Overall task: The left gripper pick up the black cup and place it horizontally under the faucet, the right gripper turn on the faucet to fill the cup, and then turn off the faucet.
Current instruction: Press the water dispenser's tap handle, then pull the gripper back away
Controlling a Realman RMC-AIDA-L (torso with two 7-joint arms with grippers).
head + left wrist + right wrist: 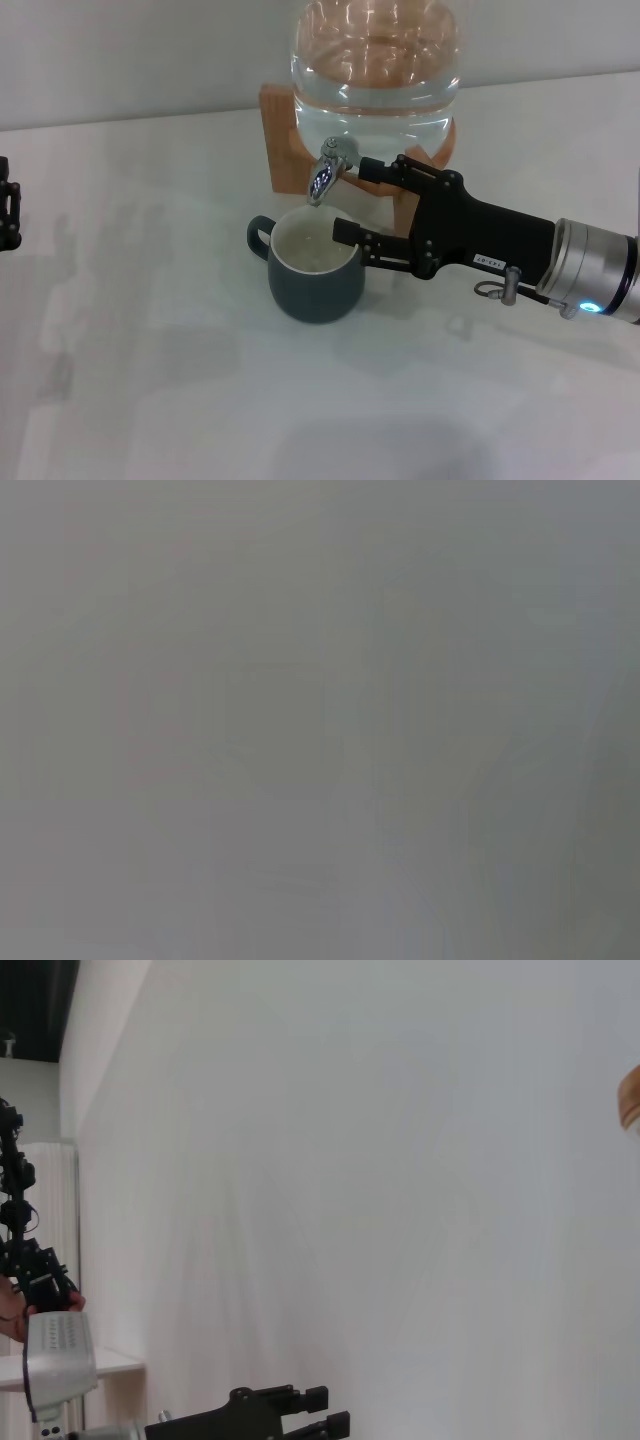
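The black cup [316,283] stands upright on the white table, right beneath the spout of the chrome faucet [328,172], its loop handle pointing left. The faucet is fitted to a clear water jar [375,70] on a wooden stand [282,140]. My right gripper [352,198] reaches in from the right and is open: its upper finger lies beside the faucet, its lower finger over the cup's right rim. My left gripper [8,210] sits at the table's far left edge, away from the cup. The right wrist view shows the left gripper [325,1410] with fingers apart, holding nothing.
The white table [180,400] spreads in front and to the left of the cup. A pale wall rises behind the jar. The left wrist view shows only flat grey.
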